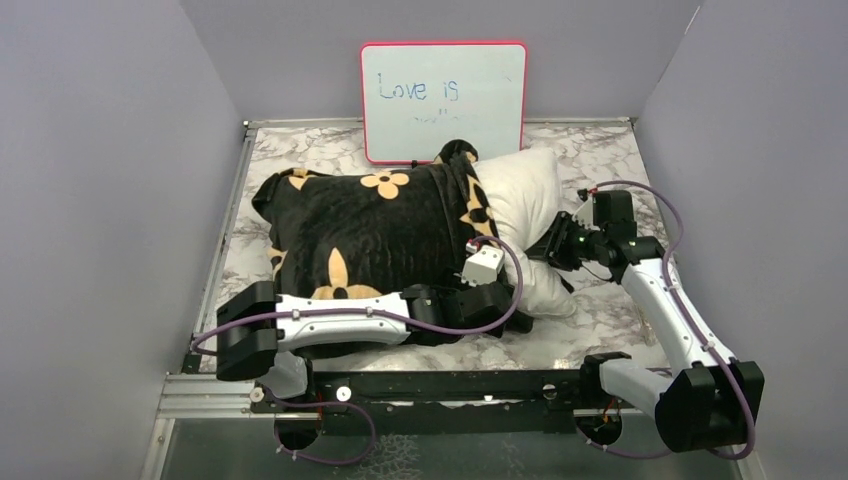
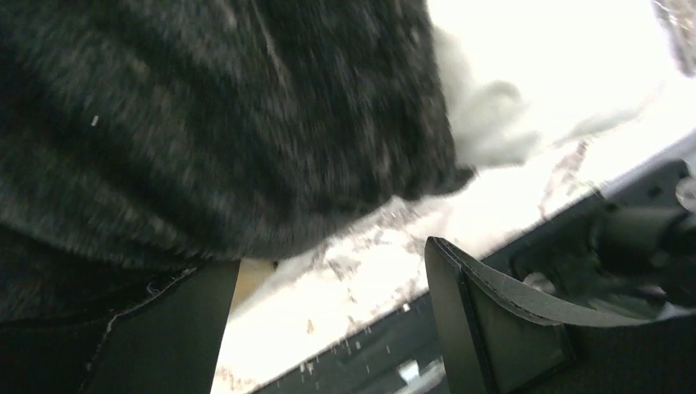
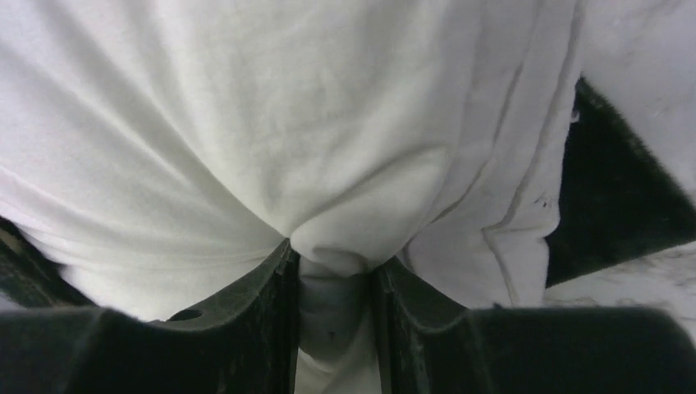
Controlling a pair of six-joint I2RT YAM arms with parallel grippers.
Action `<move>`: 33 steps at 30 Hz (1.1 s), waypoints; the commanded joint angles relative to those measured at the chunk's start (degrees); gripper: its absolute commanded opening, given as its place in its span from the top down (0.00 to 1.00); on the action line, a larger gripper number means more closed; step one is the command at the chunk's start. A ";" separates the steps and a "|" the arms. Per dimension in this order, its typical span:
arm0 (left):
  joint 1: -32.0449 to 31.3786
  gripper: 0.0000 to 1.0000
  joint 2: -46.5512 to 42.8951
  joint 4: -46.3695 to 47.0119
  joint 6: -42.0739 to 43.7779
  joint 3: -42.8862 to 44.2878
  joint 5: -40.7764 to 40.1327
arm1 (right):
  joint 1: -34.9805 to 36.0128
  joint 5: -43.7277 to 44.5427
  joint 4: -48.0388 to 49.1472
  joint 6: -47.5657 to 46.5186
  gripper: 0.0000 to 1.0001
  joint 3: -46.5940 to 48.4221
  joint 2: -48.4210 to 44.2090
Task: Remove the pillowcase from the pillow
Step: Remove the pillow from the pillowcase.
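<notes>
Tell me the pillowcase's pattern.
Pillowcase: black with tan flowers, best in the top view.

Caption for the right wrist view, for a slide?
Right gripper pinches a fold of the white pillow, black pillowcase edge at right.

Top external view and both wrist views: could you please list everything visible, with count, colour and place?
table: one, marbled grey-white, under everything
pillow: one, white, mid-table, right end bare
pillowcase: one, black with tan flowers, covering most of the pillow from the left
whiteboard: one, pink-framed white, upright at the back wall
left gripper: one, black, open at the pillowcase's near edge
right gripper: one, black, shut on a fold of the pillow
</notes>
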 commanded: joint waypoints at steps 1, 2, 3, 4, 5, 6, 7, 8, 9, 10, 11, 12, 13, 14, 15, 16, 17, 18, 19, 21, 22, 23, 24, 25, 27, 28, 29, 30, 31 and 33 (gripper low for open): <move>0.36 0.15 4.02 15.92 -1.46 -2.97 -8.04 | 0.66 -11.66 3.21 4.18 0.68 -3.55 -1.77; 1.06 0.15 5.32 16.67 -1.69 -2.80 -7.35 | 0.66 -11.40 3.44 4.86 0.70 -3.70 -2.49; 1.64 0.15 6.67 16.87 -1.76 -2.45 -6.92 | 0.68 -10.87 3.29 5.31 0.72 -3.58 -3.06; 2.41 0.15 7.84 17.01 -1.89 -2.35 -6.94 | 0.67 -10.25 2.96 5.61 0.75 -3.31 -3.54; 3.26 0.18 8.68 17.18 -1.88 -2.39 -6.95 | 0.70 -9.98 2.85 5.74 0.75 -3.16 -3.83; 3.97 0.21 9.22 17.42 -1.93 -2.47 -6.84 | 0.70 -9.60 2.80 5.86 0.76 -3.18 -4.02; 4.35 0.25 9.38 17.79 -1.79 -2.66 -7.27 | 0.66 -9.18 2.64 6.04 0.77 -3.13 -4.12; 4.62 0.33 9.26 18.61 -1.27 -3.00 -7.90 | 0.66 -8.79 2.43 6.29 0.79 -3.11 -4.09; 4.93 0.42 8.87 19.81 -0.49 -3.49 -8.11 | 0.68 -8.35 2.37 6.58 0.81 -3.23 -4.05; 5.19 0.52 8.41 20.61 0.27 -3.76 -8.31 | 0.66 -7.75 2.50 6.89 0.82 -3.41 -3.99; 5.33 0.59 7.85 20.63 0.83 -3.90 -8.99 | 0.67 -6.69 2.79 7.02 0.84 -3.43 -3.86; 5.33 0.68 7.34 19.86 1.24 -3.88 -10.07 | 0.66 -5.21 2.79 6.78 0.86 -3.12 -3.49; 5.34 0.75 6.76 18.59 1.48 -3.80 -11.33 | 0.70 -3.05 2.15 6.39 0.88 -2.20 -3.00; 5.35 0.80 6.16 16.56 1.48 -3.83 -12.40 | 0.66 -0.17 1.35 5.49 0.89 -1.05 -2.31; 5.29 0.85 5.53 14.50 1.36 -4.02 -13.42 | 0.67 2.68 0.67 4.73 0.91 0.04 -1.55; 5.34 0.87 4.67 12.63 1.01 -4.65 -14.15 | 0.68 6.24 0.19 3.91 0.94 1.33 -0.54; 5.35 0.92 3.44 10.99 0.81 -5.74 -14.40 | 0.61 9.43 -0.40 3.22 0.96 2.75 0.46; 5.33 0.97 1.96 9.29 0.09 -7.13 -14.80 | 0.60 12.27 -0.95 2.54 0.97 4.25 1.74; 5.35 1.00 0.09 6.72 -1.33 -8.79 -15.36 | 0.52 14.74 -1.37 1.87 0.98 5.75 2.79; 5.42 1.00 -4.62 1.63 -4.76 -12.67 -17.09 | -0.02 17.52 -1.45 0.89 0.99 8.08 4.75; 5.48 1.00 -7.46 -1.18 -6.88 -14.77 -17.65 | -0.47 17.90 -1.21 0.58 0.99 8.83 5.44; 5.57 1.00 -11.50 -3.54 -8.77 -16.81 -18.00 | -0.84 17.85 -0.95 0.38 0.99 9.56 6.07; 5.70 1.00 -15.06 -5.74 -10.24 -18.95 -17.99 | -1.19 17.51 -0.55 0.35 0.99 9.98 6.66; 5.98 1.00 -18.50 -7.22 -11.63 -20.83 -17.54 | -1.34 16.86 -0.19 0.35 0.99 10.15 7.08; 7.20 1.00 -24.60 -8.04 -12.42 -24.14 -15.42 | -1.43 13.87 0.97 0.43 0.99 9.85 7.58; 7.63 1.00 -26.81 -7.76 -12.33 -25.10 -14.75 | -1.38 10.96 1.91 0.17 0.98 9.36 7.82; 7.72 1.00 -28.37 -6.91 -12.00 -25.71 -14.17 | -1.44 7.72 2.79 -0.12 0.97 8.79 7.97; 7.86 1.00 -29.08 -5.32 -11.06 -26.12 -13.50 | -1.39 4.76 3.30 -0.27 0.94 8.34 8.25; 7.89 1.00 -29.17 -3.37 -9.93 -26.19 -12.73 | -1.41 1.47 3.69 -0.66 0.90 7.86 8.58; 7.82 1.00 -27.42 0.21 -7.74 -25.56 -11.08 | -1.39 -3.20 2.66 -2.01 0.82 7.88 8.82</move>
